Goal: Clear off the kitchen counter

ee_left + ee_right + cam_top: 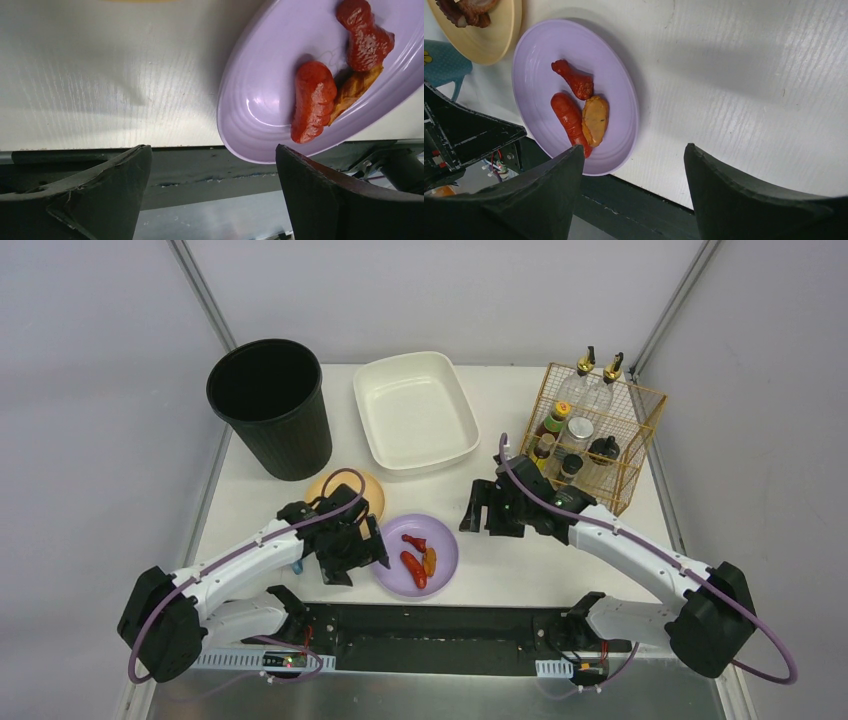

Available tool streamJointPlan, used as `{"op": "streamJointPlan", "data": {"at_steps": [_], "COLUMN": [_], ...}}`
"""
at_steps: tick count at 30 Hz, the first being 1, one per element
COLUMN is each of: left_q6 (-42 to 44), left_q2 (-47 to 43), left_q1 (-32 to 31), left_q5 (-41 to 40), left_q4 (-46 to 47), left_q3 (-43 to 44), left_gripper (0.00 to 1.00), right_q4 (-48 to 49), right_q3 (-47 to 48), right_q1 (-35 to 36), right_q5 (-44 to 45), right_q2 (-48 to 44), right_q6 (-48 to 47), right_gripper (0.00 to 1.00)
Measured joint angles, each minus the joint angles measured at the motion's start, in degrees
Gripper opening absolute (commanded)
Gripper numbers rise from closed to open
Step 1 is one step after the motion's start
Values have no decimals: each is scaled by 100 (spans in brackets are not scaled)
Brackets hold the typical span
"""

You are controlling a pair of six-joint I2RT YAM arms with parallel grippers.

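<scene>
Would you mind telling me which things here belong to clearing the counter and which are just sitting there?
Job: counter, purple plate, its food, yellow plate; probably bin and basin as destinations.
Lying about: wire rack, bottles inside it.

This is a robotics test cell dressed up as a kitchen. Plain grey panels (450, 290) and bare metal struts (205, 295) wall in a white tabletop (500, 575). Two cabled machines, the left arm (240, 570) and the right arm (640, 555), are bolted to a black rail (440, 635) at its near edge. The kitchen side is all props: a gold wire rack (620, 440) of condiment bottles (585, 380), a white basin (415, 410), a black bin (270, 405) and a purple plate (445, 540) of food.
</scene>
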Motion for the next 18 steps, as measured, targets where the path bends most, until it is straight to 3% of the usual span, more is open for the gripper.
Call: {"op": "streamJointPlan", "data": {"at_steps": [15,18], "left_q6": [-984,-1062], "left_q2": [258,254], "left_q1": [0,0], "left_q5": [61,48], "left_q4": [1530,1674], "left_q3": [-824,-879], "left_gripper": [65,55], "right_q4": [114,131], "right_q3": [-273,-310], "right_q1": [11,11], "right_q5": [-33,-35], "right_q2": [-111,-133], "right_q6": [2,2], "right_gripper": [76,76]}}
